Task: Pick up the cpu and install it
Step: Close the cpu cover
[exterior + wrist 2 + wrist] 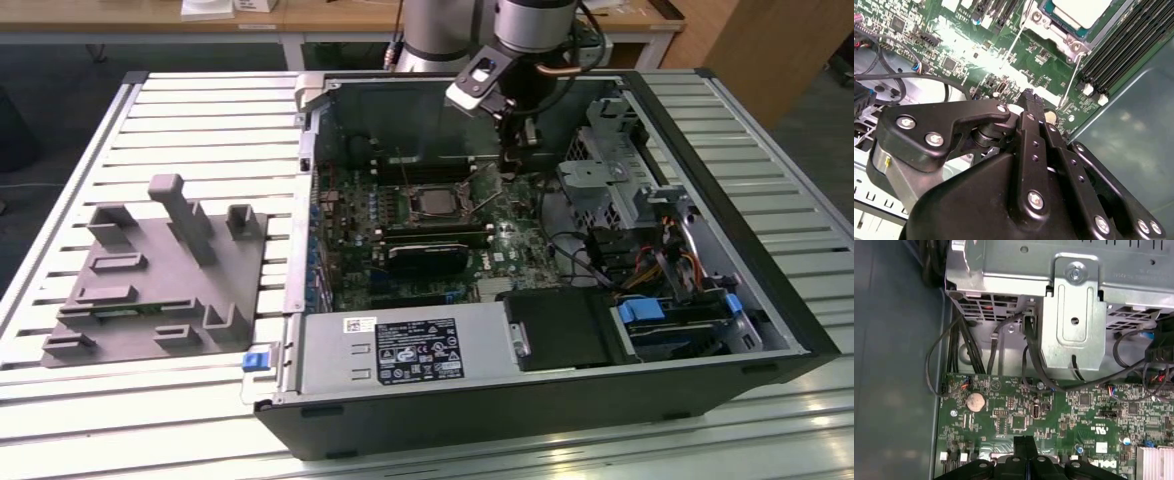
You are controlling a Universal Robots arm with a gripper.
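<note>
The cpu [434, 203], a small square chip with a dull silver top, lies in the motherboard socket inside the open computer case [787, 300]. In the second wrist view the cpu [1080, 9] shows in its metal frame, with thin wire levers beside it. My gripper [517, 160] hangs over the board to the exterior view's right of the socket, apart from the chip. Both wrist views show its black fingers pressed together with nothing between them, as seen at the gripper [1029, 96] and the gripper [1025, 442].
A grey plastic fixture [147, 270] sits on the slatted table at the exterior view's left. Long black memory slots [1134, 45] flank the socket. A metal drive cage [1074, 315] and loose cables [1004, 340] stand past the board. The power supply [400, 350] fills the case's near side.
</note>
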